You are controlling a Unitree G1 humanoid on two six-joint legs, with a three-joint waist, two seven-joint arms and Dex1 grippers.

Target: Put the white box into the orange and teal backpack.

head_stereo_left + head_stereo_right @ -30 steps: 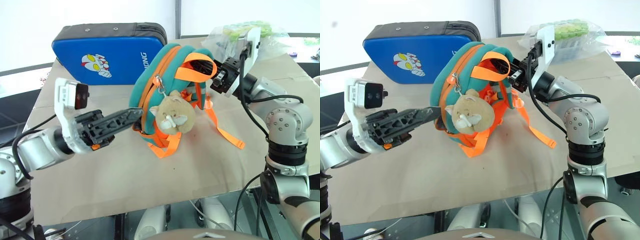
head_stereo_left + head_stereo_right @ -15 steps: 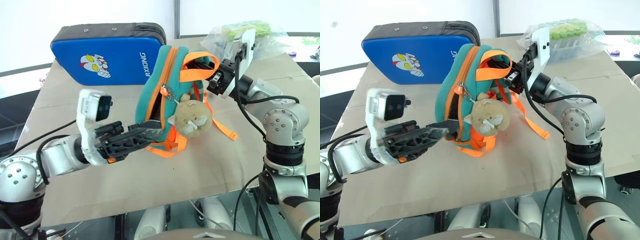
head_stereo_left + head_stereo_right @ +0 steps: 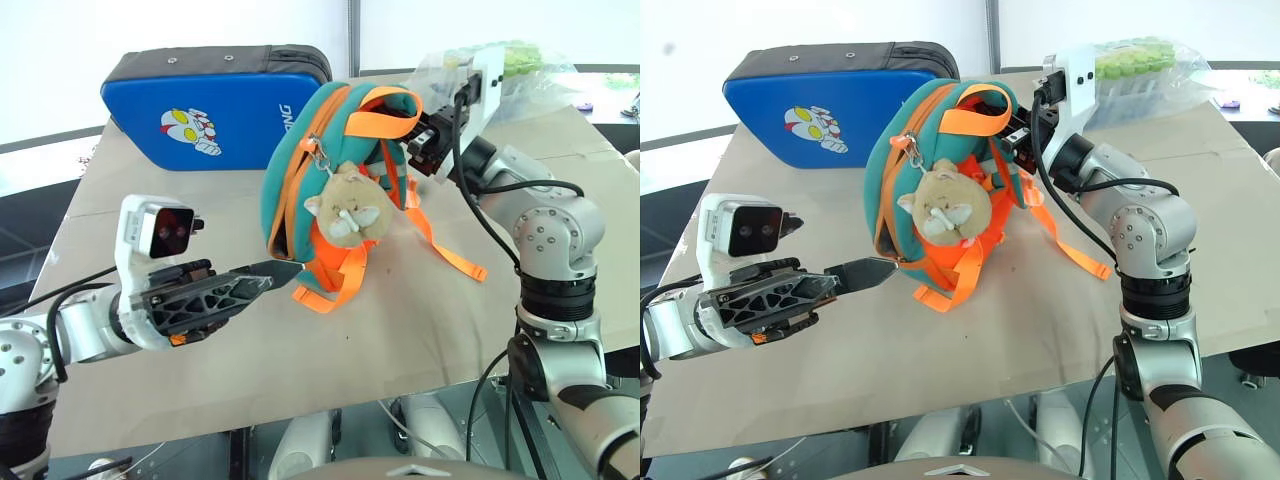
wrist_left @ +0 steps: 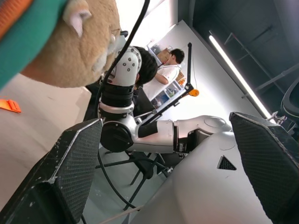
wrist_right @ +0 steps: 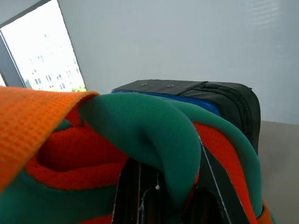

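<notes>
The orange and teal backpack [image 3: 290, 170] hangs tilted over the table, with its lower end on the paper. My right gripper [image 3: 420, 142] is shut on the teal fabric at its top [image 5: 140, 126]. A beige plush toy [image 3: 345, 205] dangles from the zipper on its front. My left gripper [image 3: 280, 272] is open and holds nothing. It points toward the backpack's lower edge, close to the orange straps there, and its two fingers [image 4: 60, 177] stand wide apart. The white box is out of view.
A blue padded case [image 3: 210, 105] with a cartoon stands behind the backpack. A clear plastic bag [image 3: 1140, 70] with green items lies at the back right. Brown paper covers the table [image 3: 200, 400]. A person [image 4: 170, 63] sits in the background of the left wrist view.
The backpack has swung in the right gripper's hold, and the plush toy swayed with it. The left gripper has turned at the wrist and drawn back a little from the backpack.
</notes>
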